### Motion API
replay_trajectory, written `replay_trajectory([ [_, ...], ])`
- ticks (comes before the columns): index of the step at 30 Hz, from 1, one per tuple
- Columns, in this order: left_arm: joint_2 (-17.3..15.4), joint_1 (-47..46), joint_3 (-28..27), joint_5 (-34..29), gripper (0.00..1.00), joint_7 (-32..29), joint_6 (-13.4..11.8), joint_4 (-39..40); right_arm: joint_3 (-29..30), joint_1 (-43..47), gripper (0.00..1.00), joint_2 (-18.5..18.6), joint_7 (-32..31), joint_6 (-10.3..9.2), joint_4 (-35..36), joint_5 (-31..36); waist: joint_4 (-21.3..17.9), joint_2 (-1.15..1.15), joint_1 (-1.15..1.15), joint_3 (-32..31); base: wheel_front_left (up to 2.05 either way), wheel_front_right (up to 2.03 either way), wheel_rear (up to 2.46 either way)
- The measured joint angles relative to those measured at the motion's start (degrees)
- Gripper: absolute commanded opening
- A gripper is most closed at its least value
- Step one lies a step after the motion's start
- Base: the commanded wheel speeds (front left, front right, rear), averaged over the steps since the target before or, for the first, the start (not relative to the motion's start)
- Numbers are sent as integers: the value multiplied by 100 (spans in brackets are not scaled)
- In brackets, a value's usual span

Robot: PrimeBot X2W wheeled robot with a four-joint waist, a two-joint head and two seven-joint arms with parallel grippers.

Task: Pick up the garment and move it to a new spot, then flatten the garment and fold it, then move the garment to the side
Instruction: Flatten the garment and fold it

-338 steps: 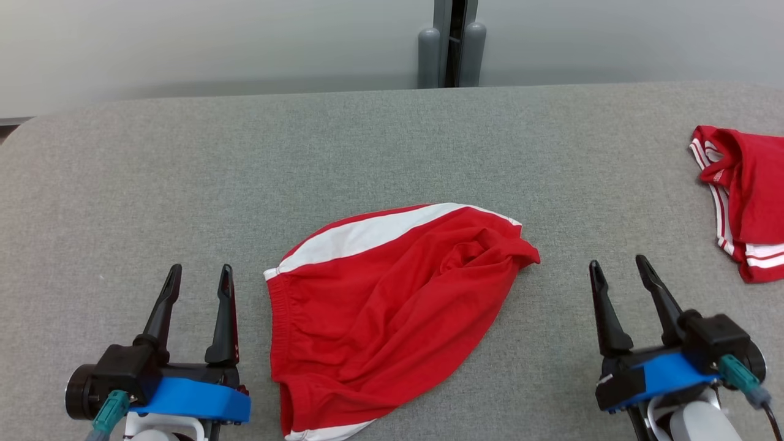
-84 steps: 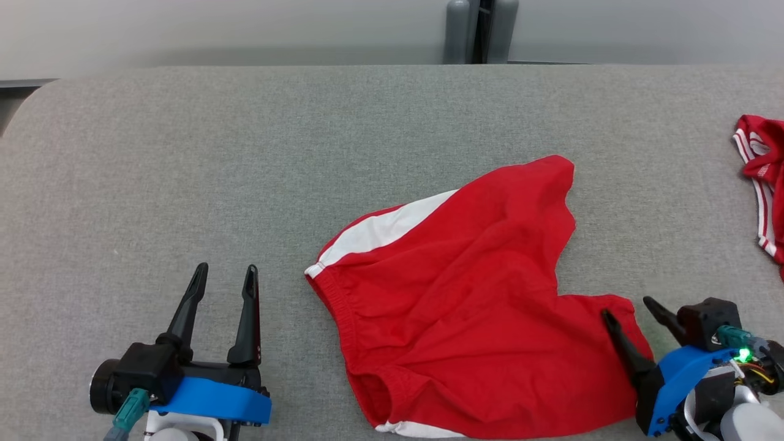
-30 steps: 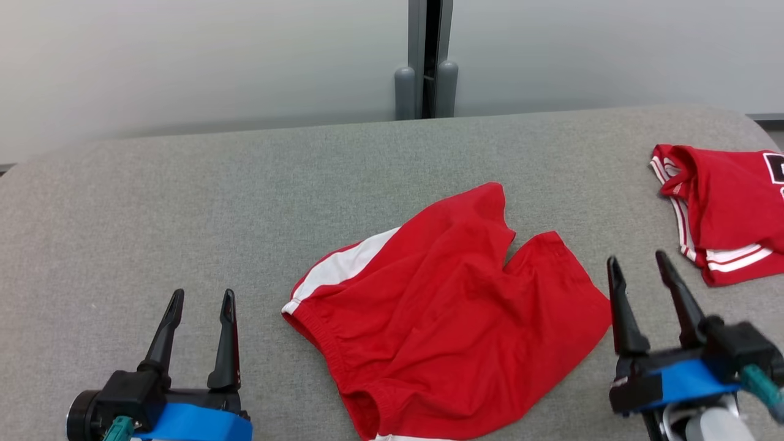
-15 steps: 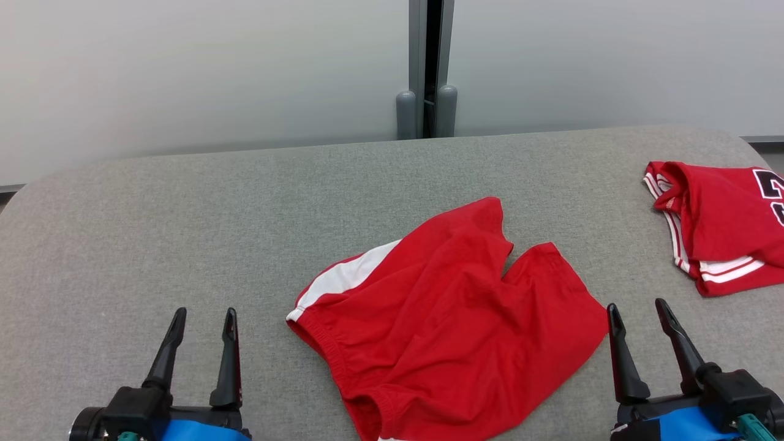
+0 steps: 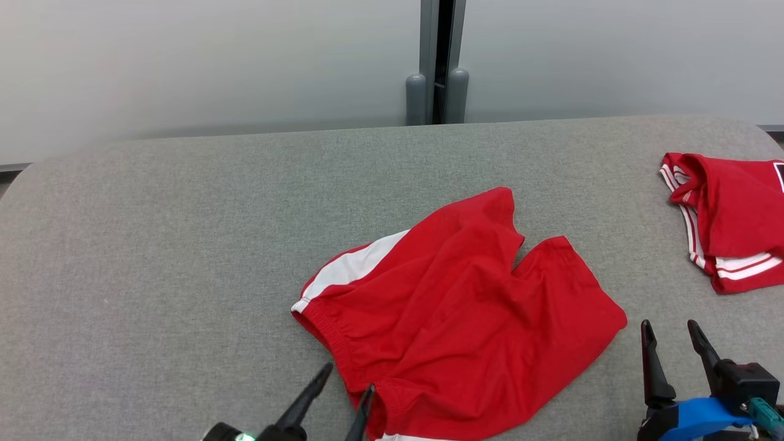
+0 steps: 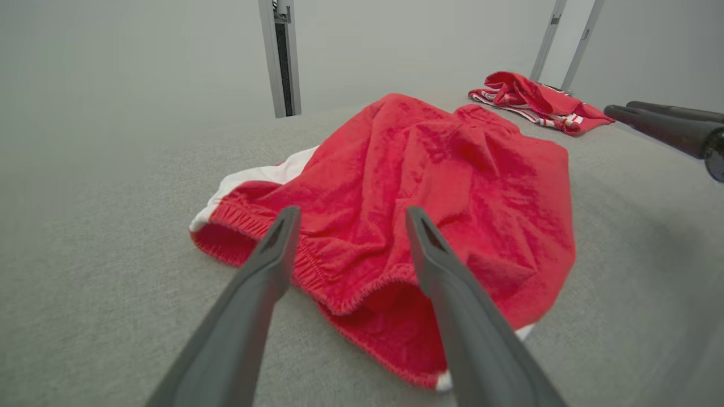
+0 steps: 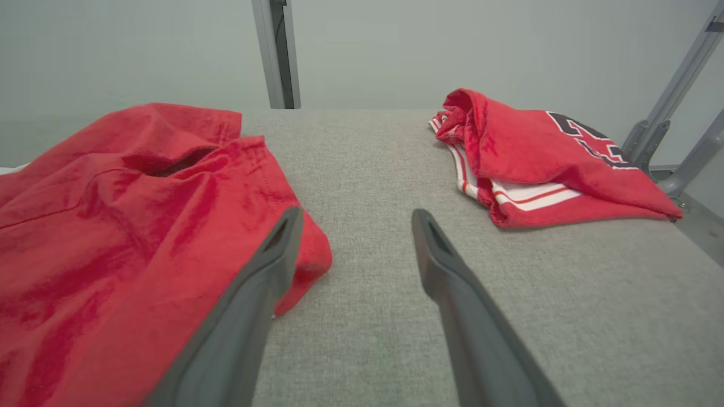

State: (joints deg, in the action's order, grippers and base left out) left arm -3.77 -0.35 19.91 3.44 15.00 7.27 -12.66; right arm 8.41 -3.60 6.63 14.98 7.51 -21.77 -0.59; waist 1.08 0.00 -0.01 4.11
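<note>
- Garment [image 5: 465, 318], rumpled red knit with white stripe and elastic waist, is spread mid desk [image 5: 184, 245].
- Left hand [image 5: 349, 376] is released at its 8 o'clock, right hand [image 5: 668, 323] released at 4.
- Red jersey [image 5: 729, 220] is laid at 3 o'clock.

left claw [image 5: 348, 376] moved in, tips at shorts [image 5: 465, 318] waistband

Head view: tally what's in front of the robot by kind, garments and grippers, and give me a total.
Red shorts, white side stripe: 1
Red jersey, white trim: 1
Grippers: 2, the left gripper and the right gripper, both open
Total: 4
</note>
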Motion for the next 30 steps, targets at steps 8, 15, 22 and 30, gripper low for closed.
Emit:
replay_trajectory([
  [8,-446,4,1087,254,100,-1,4,-325,123,-530,100,2,0,0,-767,60,65,0,0,204,0,0,0],
  [15,-552,-324,1623,476,100,-1,5,-617,94,-965,100,1,0,0,-1537,104,81,0,0,414,0,0,0],
  [22,-524,-582,1925,619,100,-1,5,-895,-103,-1307,100,-22,0,0,-2065,88,87,0,1,590,0,0,0],
  [30,-450,-754,2069,765,2,-1,5,-1206,-610,-1478,0,-51,42,-11,-2364,-245,72,0,1,648,0,0,0],
])
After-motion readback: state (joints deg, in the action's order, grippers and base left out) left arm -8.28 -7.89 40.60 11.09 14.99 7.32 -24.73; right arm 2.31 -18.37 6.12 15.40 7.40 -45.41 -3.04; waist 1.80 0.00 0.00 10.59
